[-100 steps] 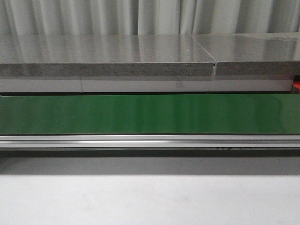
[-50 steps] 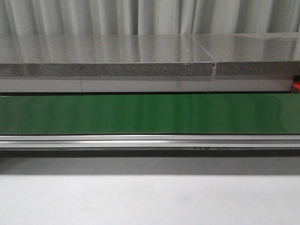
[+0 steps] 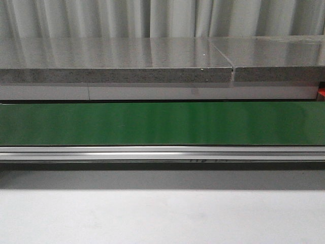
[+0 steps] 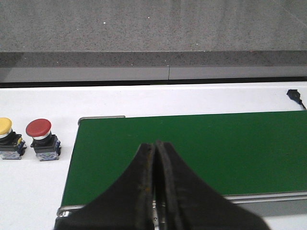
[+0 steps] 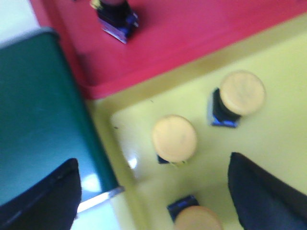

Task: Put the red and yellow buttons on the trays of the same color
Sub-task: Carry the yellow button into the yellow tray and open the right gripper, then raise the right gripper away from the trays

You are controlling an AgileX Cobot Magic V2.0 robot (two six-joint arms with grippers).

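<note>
In the left wrist view a red button (image 4: 39, 128) and a yellow button (image 4: 4, 126) stand on the white table beside the end of the green belt (image 4: 192, 148). My left gripper (image 4: 156, 143) hovers over the belt, shut and empty. Seen from the right wrist, the yellow tray (image 5: 268, 143) holds three yellow buttons (image 5: 174, 137) (image 5: 242, 93) (image 5: 197, 218), and the red tray (image 5: 182, 33) holds a button base (image 5: 116, 19). My right gripper (image 5: 153, 187) is open above the yellow tray, nothing between its fingers. No gripper appears in the front view.
The front view shows the green conveyor belt (image 3: 162, 123), its metal rail (image 3: 162, 152), a grey stone counter (image 3: 117, 61) behind and white table in front. A black cable plug (image 4: 293, 95) lies beyond the belt.
</note>
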